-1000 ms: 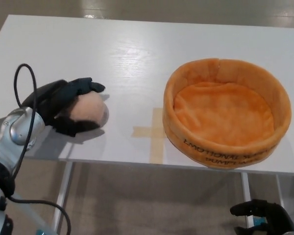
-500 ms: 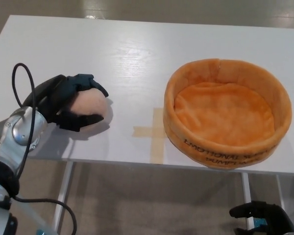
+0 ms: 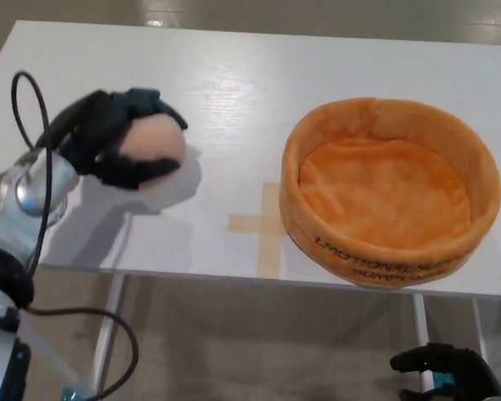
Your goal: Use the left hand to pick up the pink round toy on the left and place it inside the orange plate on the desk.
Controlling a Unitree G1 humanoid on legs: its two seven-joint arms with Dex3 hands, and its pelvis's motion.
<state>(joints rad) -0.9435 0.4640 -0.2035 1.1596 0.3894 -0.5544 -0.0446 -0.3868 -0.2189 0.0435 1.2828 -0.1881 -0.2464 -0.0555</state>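
The left robot hand [image 3: 108,142] is wrapped around the pink round toy [image 3: 153,146], black fingers [image 3: 154,107] curling over its top and the thumb pressing under its lower side. The toy is held above the white desk [image 3: 234,75], with its shadow falling on the desk surface just beneath and to the right of it. A black cable [image 3: 23,109] loops up from the silver forearm [image 3: 29,196] behind the hand.

The orange plate [image 3: 390,194] is a soft, round, fabric dish with a raised rim, sitting on the desk well to the right of the toy, close to the desk's near edge. Dark lettering runs along its front wall; its inside holds nothing. Between the toy and the plate, a cross of tan tape [image 3: 263,224] is stuck to the desk, just beside the plate's left wall.

The right robot hand [image 3: 451,372] hangs below the desk's near edge, under the plate, at the bottom right corner of the view, with its fingers loosely spread and holding nothing.
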